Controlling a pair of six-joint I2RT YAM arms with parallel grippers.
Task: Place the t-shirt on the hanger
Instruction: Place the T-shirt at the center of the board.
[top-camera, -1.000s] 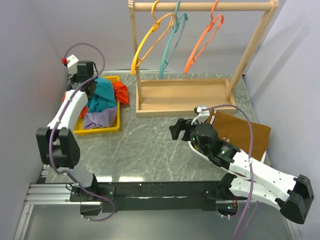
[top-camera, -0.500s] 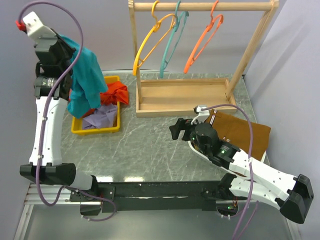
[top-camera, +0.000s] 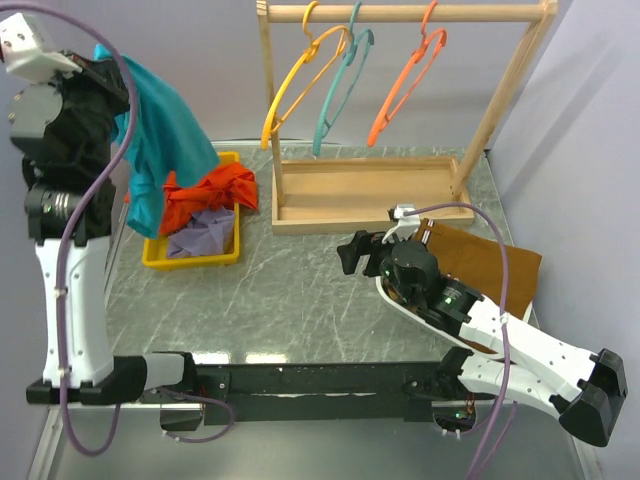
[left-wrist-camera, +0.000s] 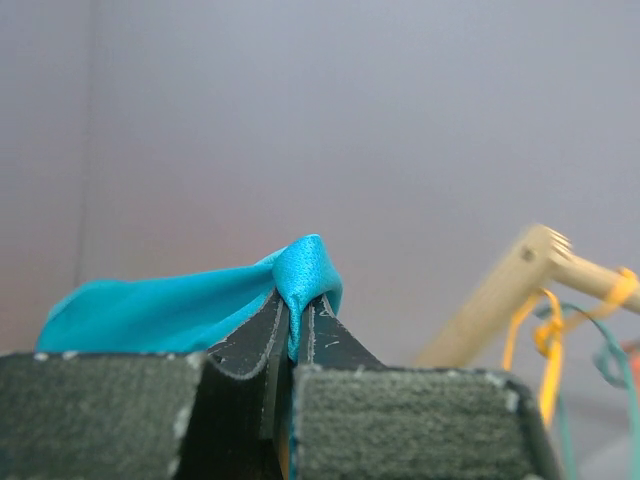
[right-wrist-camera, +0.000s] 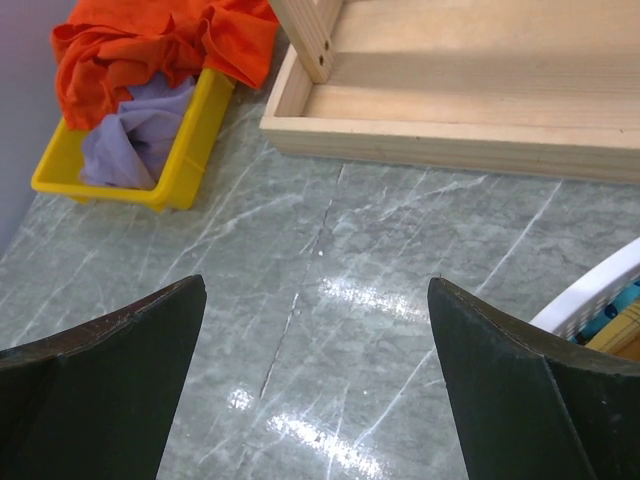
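Note:
The teal t-shirt (top-camera: 160, 140) hangs in the air at the far left, above the yellow bin. My left gripper (top-camera: 100, 60) is raised high and shut on a fold of it; in the left wrist view the cloth (left-wrist-camera: 305, 270) is pinched between my closed fingers. The yellow hanger (top-camera: 300, 85) hangs by its hook on the wooden rail (top-camera: 400, 13), leftmost of three, and shows blurred in the left wrist view (left-wrist-camera: 545, 350). My right gripper (top-camera: 350, 255) is open and empty, low over the table (right-wrist-camera: 330, 300) in front of the rack.
A teal hanger (top-camera: 343, 85) and an orange hanger (top-camera: 405, 90) hang on the same rail. The rack's wooden base tray (top-camera: 370, 195) stands behind. A yellow bin (top-camera: 195, 250) holds an orange-red garment (top-camera: 205, 190) and a lavender garment (top-camera: 200, 235). A brown board (top-camera: 480, 260) lies right.
My left arm has risen steeply, lifting the teal t-shirt out of the yellow bin until it hangs free above it. The right arm has barely moved.

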